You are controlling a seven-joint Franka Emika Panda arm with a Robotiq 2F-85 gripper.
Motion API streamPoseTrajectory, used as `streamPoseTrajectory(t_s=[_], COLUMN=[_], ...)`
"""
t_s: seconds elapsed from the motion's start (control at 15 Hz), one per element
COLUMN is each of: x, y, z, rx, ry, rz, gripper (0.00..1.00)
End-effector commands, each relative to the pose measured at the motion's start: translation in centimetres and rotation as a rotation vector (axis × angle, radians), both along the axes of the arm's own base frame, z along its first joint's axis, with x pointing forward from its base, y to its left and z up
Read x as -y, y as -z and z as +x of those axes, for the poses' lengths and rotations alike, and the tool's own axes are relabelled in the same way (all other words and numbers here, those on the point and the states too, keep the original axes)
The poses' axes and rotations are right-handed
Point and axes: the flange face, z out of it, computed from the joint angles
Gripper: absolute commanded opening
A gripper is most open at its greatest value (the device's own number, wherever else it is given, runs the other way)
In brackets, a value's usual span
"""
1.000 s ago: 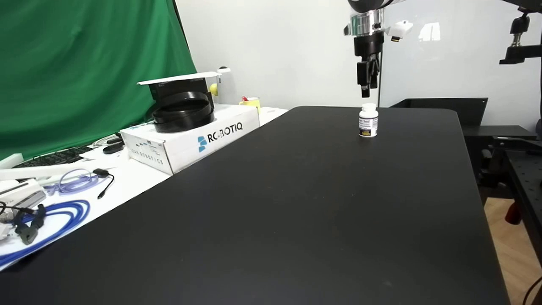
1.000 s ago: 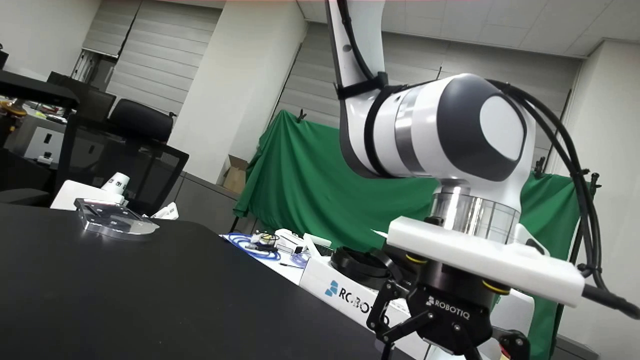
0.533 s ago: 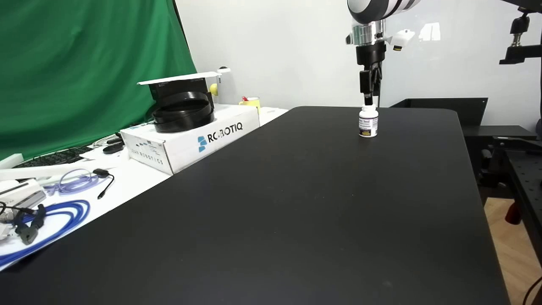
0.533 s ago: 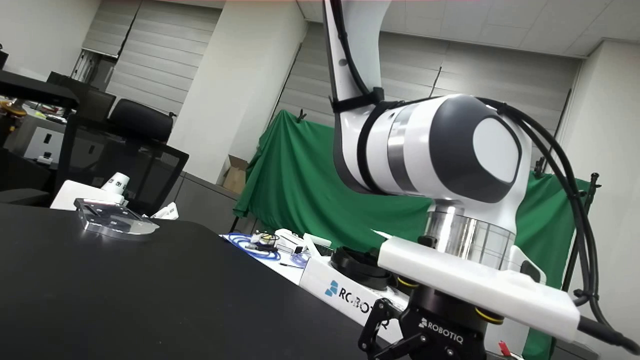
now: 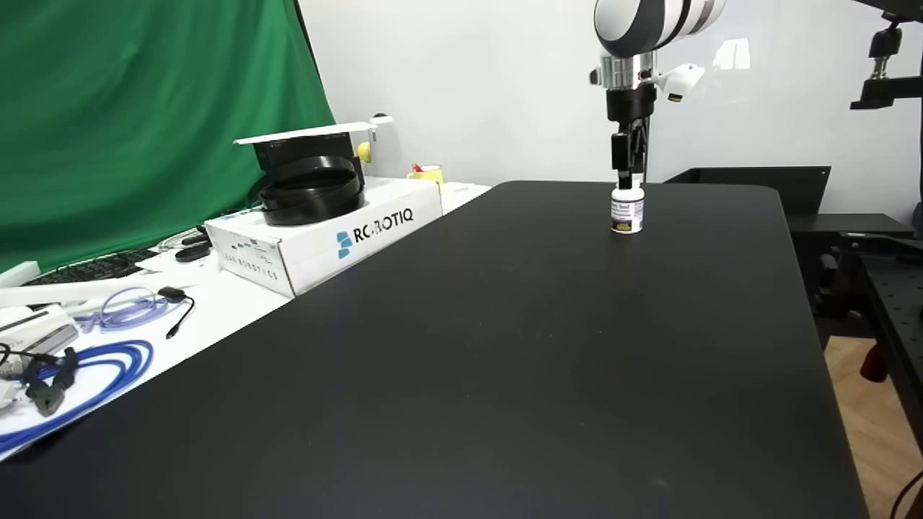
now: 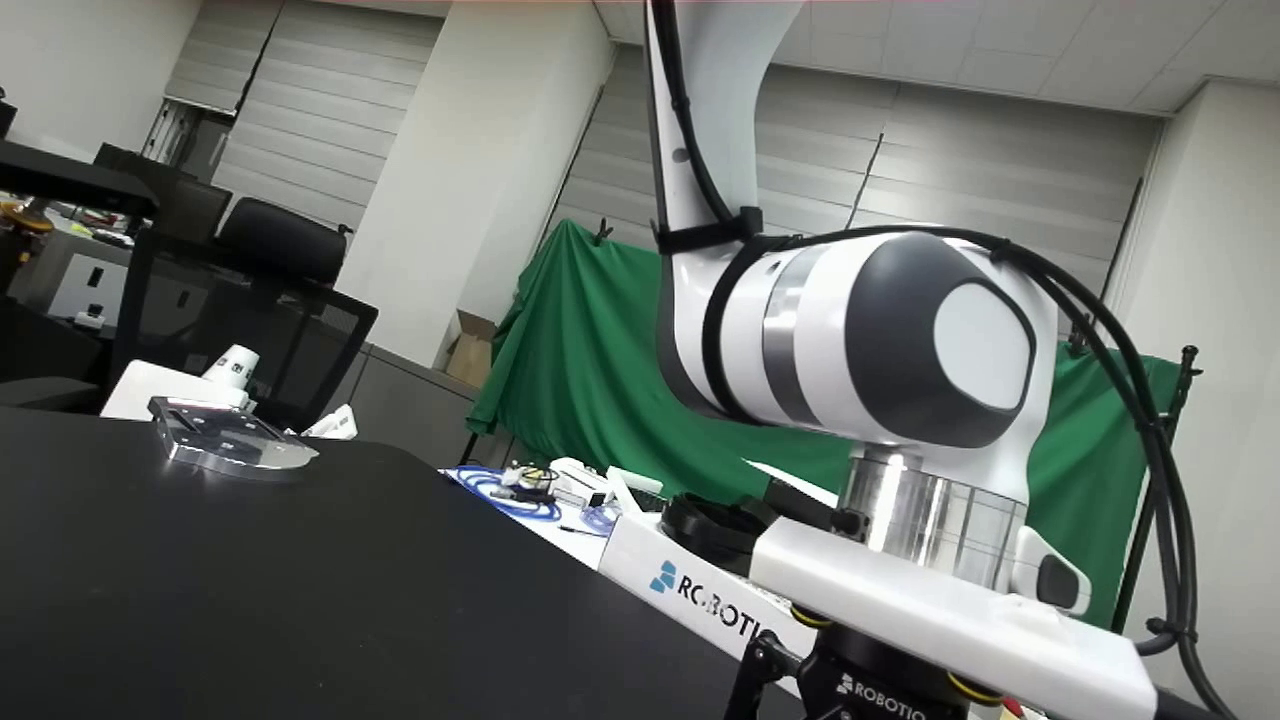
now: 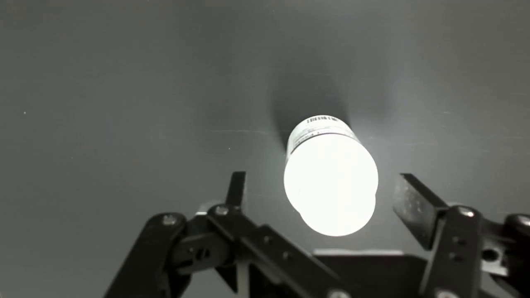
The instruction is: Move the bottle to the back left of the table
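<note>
Black table [image 5: 505,360], robot arm [image 6: 850,330] above, gripper [image 7: 321,186] wide around the white bottle [image 5: 626,210].
The table fills most of the foreground in an exterior view. The arm holds the gripper pointing down over the far end. The fingers [image 7: 414,211] stand well apart in the wrist view, a gap showing on each side of the bottle. The bottle stands upright on the tabletop near that end, its top partly hidden by a finger.

White-grey arm [image 6: 850,335], black cables [image 6: 1150,420], black tool [image 7: 321,186]
</note>
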Motion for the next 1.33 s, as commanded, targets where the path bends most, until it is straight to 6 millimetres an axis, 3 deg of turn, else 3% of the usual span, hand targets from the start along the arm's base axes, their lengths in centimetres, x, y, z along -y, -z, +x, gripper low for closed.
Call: streamPoseTrajectory(t_s=[0.0,0.4,0.67,0.87,1.07,1.27], x=[0.1,0.1,-1.2,-3.4,-6.5,-11.0], y=[0.1,0.0,-2.3,-5.5,-8.3,-10.2], z=[0.4,0.8,2.2,4.6,7.7,11.2], rx=[0.023,-0.020,0.021,0.085,0.130,0.168], ry=[-0.014,-0.016,-0.027,-0.065,-0.111,-0.166], rz=[-0.007,-0.032,-0.029,-0.034,-0.055,-0.080], gripper=[0.60,0.19,0.19,0.19,0.19,0.19])
